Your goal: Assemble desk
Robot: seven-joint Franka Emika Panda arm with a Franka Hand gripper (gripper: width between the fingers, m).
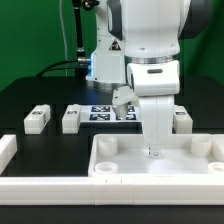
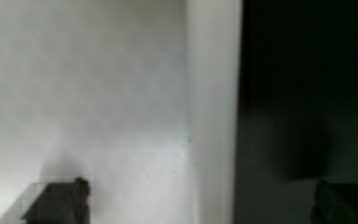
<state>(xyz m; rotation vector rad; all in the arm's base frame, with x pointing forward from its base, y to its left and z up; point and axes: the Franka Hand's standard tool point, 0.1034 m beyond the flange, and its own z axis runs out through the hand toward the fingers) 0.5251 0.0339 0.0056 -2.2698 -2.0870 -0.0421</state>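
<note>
The white desk tabletop [image 1: 130,160] lies at the front of the black table, rim up, with round corner sockets. My gripper [image 1: 152,150] points straight down at its far rim, near the middle. In the wrist view the gripper [image 2: 202,205] has dark fingertips [image 2: 60,203] set wide apart, with a blurred white surface of the tabletop [image 2: 105,100] very close and filling most of the gap. Nothing is pinched. Several small white tagged legs lie behind: two [image 1: 37,119] [image 1: 70,120] on the exterior view's left, one [image 1: 182,120] on the right.
The marker board [image 1: 100,111] lies flat behind the tabletop, by the robot base. Long white border bars run along the front [image 1: 50,186] and the exterior view's left edge [image 1: 6,150]. A green backdrop stands behind.
</note>
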